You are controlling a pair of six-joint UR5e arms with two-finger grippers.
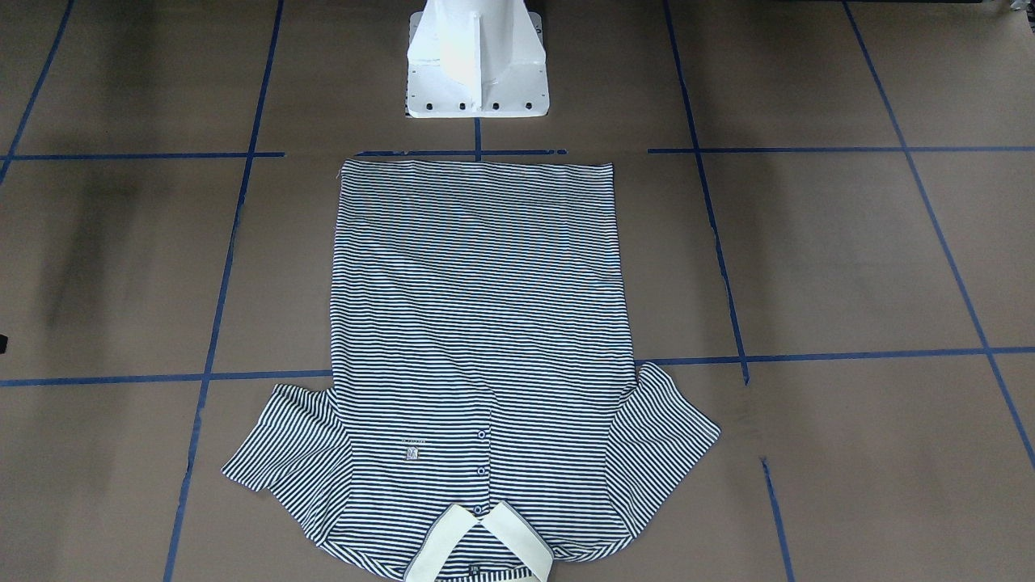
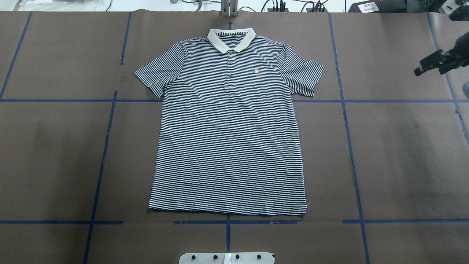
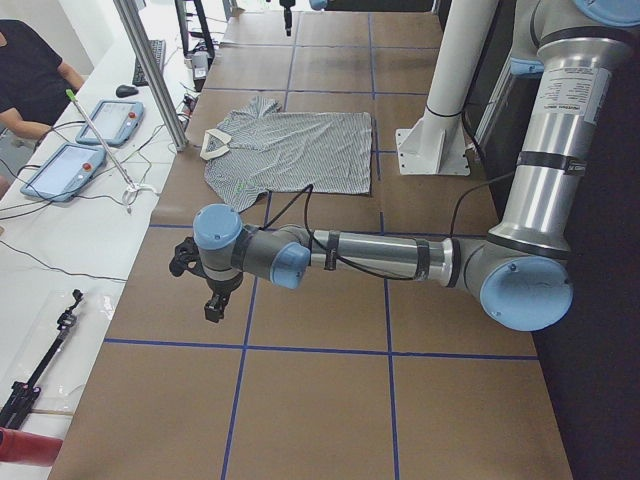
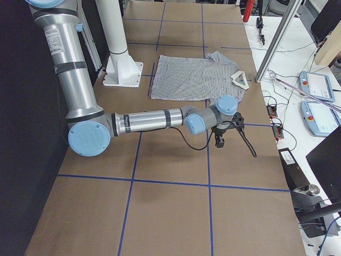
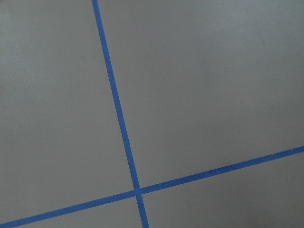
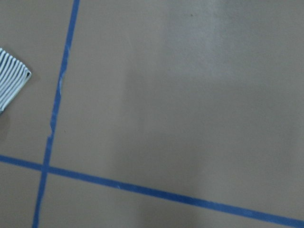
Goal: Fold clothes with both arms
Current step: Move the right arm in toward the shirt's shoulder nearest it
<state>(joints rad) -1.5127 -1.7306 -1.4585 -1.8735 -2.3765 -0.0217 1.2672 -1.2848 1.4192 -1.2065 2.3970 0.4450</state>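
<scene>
The clothes are one navy-and-white striped polo shirt (image 2: 229,139) lying flat and face up mid-table, sleeves spread, its cream collar (image 2: 231,38) at the far edge from the robot. Facing the robot, the shirt (image 1: 481,323) has its hem toward the pedestal. My right gripper (image 2: 421,69) hovers well to the shirt's right, beyond the sleeve; it is open. The right wrist view catches only a sleeve tip (image 6: 12,78). My left gripper (image 3: 213,308) hangs over bare table far to the shirt's left; it is open too.
The white pedestal base (image 1: 477,73) stands just behind the hem. Blue tape lines (image 2: 106,146) grid the brown tabletop. Along the far side, a bench holds tablets (image 3: 110,120) and cables, with a metal post (image 3: 150,70) and a seated person (image 3: 30,70).
</scene>
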